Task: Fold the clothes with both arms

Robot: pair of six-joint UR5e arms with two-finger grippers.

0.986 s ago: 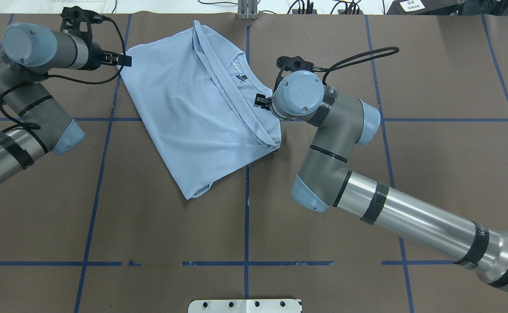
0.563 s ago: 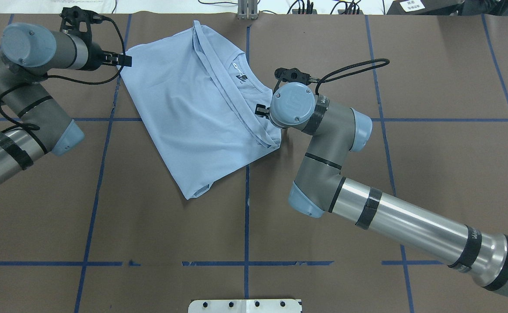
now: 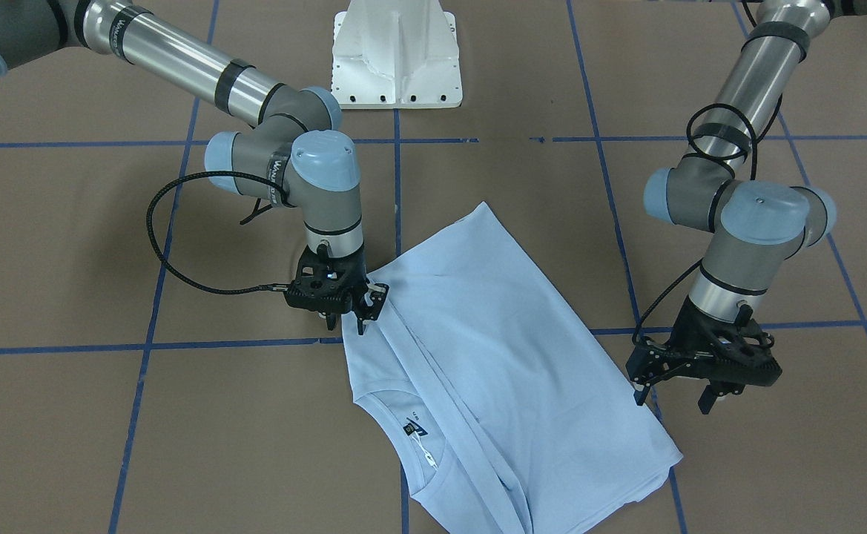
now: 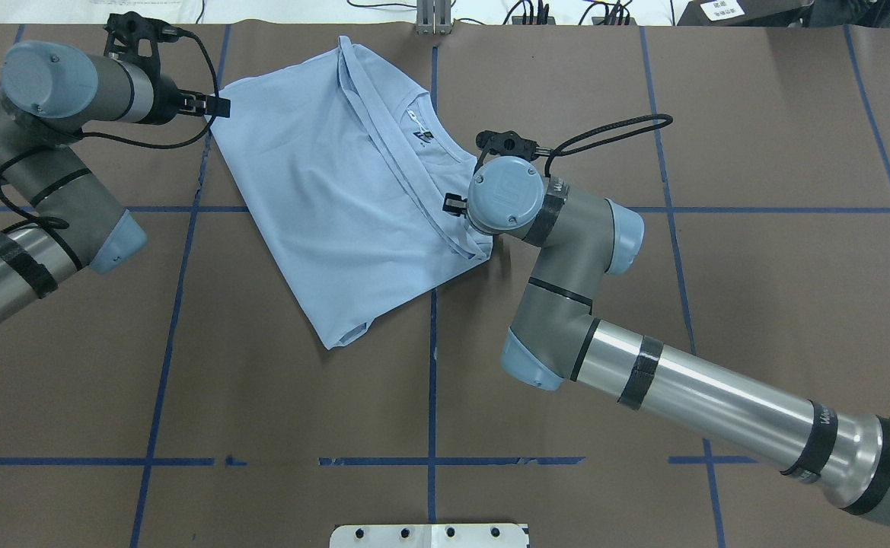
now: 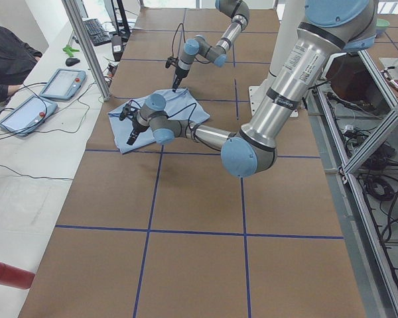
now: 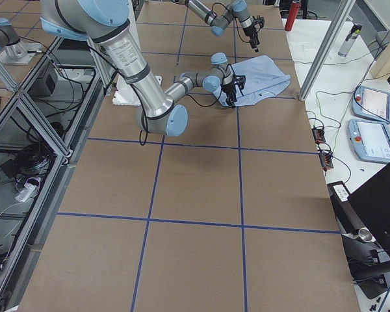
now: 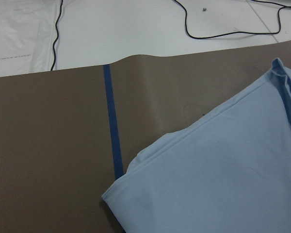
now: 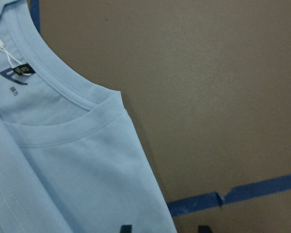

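Brown table with blue tape lines holds the pale blue T-shirt, partly folded, on its far side. The left gripper is wide open and empty beside a shirt corner. The right gripper is spread open over the shirt's edge by the collar.

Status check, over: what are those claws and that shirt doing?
Left gripper open beside pale blue T-shirt; right gripper open, straddling its edge. Shirt partly folded. Nothing blocking.

Silver arms, grey joints, light-blue caps
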